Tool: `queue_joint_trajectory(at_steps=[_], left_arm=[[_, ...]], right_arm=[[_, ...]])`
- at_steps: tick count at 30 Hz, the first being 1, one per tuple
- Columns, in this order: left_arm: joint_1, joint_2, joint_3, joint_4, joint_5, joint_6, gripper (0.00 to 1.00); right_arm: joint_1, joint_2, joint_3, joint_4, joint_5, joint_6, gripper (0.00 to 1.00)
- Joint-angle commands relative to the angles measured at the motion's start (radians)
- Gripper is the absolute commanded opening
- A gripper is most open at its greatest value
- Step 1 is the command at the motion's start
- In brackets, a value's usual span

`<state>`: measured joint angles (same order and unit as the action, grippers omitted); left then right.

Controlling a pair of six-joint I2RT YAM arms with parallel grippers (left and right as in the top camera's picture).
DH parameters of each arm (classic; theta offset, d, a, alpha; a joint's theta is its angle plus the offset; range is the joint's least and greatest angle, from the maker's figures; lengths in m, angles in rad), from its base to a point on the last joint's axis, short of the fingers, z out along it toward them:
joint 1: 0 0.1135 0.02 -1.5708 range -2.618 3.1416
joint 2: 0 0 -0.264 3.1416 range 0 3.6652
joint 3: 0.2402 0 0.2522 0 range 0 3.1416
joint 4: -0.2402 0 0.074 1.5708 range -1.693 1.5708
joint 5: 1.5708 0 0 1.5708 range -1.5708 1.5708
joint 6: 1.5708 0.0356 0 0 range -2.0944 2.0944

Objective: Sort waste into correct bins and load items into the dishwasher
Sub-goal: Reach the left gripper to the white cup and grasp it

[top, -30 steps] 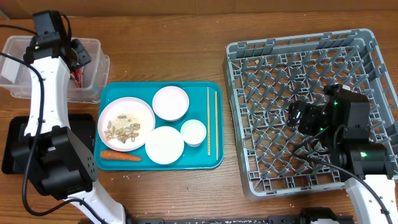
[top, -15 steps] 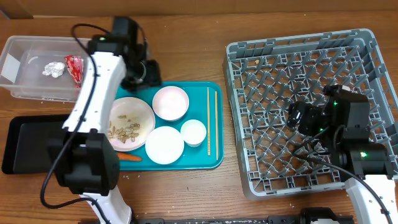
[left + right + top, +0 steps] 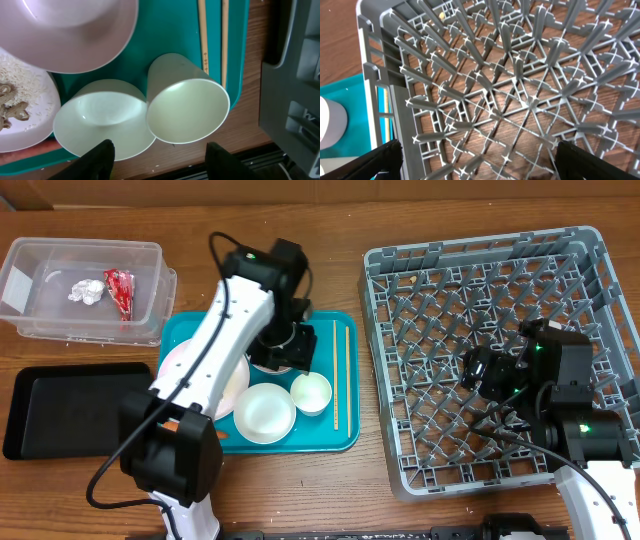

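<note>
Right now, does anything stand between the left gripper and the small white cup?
Nothing visible does. The left gripper hangs open above the cup. A white bowl sits close on one side of the cup, and the chopsticks lie on the other.

Wooden tabletop [image 3: 340, 225], brown plank grain. Four things sit directly on it:
- clear tub [image 3: 150, 320], far left corner
- black tray [image 3: 70, 405], left edge, just in front of the tub
- teal tray [image 3: 322, 430], centre, near both the tub and the black tray
- grey dish rack [image 3: 480, 280], right side, a strip of bare wood between it and the teal tray
</note>
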<state>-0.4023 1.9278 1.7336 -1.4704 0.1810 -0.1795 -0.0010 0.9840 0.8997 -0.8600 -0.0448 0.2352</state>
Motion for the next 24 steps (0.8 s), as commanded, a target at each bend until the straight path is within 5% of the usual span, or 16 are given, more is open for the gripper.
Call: queue_joint_trajectory(at_steps=[1, 14, 18, 22, 24], left_arm=[[-0.053, -0.032, -0.032, 0.003, -0.136, -0.026, 0.63], [-0.07, -0.032, -0.206, 0.171, -0.071, -0.126, 0.54], [-0.07, -0.032, -0.257, 0.219, -0.05, -0.143, 0.34], [-0.069, -0.032, -0.265, 0.226, -0.05, -0.151, 0.04], [-0.069, -0.032, -0.261, 0.227, -0.051, -0.158, 0.04]], right_arm=[[0.0, -0.005, 0.024, -0.013, 0.0, -0.003, 1.0], [0.0, -0.005, 0.024, -0.086, -0.001, -0.002, 1.0], [0.0, -0.005, 0.024, -0.101, -0.001, -0.002, 1.0], [0.0, -0.005, 0.024, -0.101, -0.001, -0.002, 1.0], [0.0, -0.005, 0.024, -0.098, 0.0, -0.002, 1.0]])
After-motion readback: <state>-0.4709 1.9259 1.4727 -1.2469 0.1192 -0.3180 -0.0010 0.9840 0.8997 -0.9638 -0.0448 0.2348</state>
